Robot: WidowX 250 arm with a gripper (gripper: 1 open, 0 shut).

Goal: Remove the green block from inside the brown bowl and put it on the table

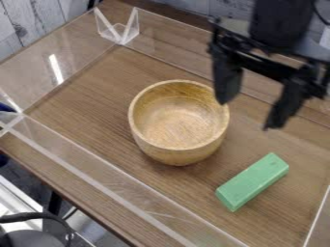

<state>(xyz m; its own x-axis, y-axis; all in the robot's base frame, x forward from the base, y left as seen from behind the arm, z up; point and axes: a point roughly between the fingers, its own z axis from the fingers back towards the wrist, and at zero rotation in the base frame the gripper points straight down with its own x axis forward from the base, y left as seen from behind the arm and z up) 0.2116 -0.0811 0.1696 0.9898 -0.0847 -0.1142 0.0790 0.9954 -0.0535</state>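
The green block (253, 181) lies flat on the table (103, 77), to the right of and nearer than the brown bowl (179, 121). Nothing is inside the bowl, which stands upright in the middle. My gripper (254, 92) hangs in the air above the bowl's right rim, pointing down, open, with nothing between its black fingers (225, 79). It is well clear of the block.
Low clear acrylic walls (91, 172) run around the table's edges. A clear bracket (119, 26) stands at the far left corner. The table's right edge lies close to the block.
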